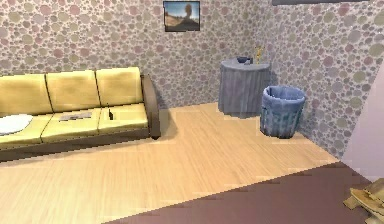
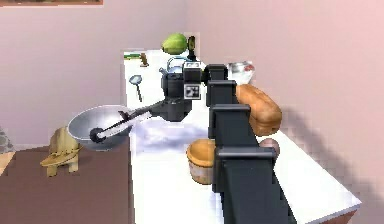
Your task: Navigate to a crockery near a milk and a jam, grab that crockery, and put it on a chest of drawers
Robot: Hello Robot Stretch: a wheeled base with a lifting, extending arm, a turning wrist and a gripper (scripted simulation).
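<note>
Smooth white tabletop (image 2: 165, 195), round metallic bowl (image 2: 85, 122)

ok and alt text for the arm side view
The gripper holds a grey metal bowl clear of the edge of a white table; the dark arm reaches across the table, with a brown loaf beside it.

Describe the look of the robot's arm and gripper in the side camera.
The arm is a dark, near-black square bar built of boxy stepped segments. At its far end sit small white squares with black marks. Left of them is the gripper, a dark rounded body with two thin dark fingers.
</note>
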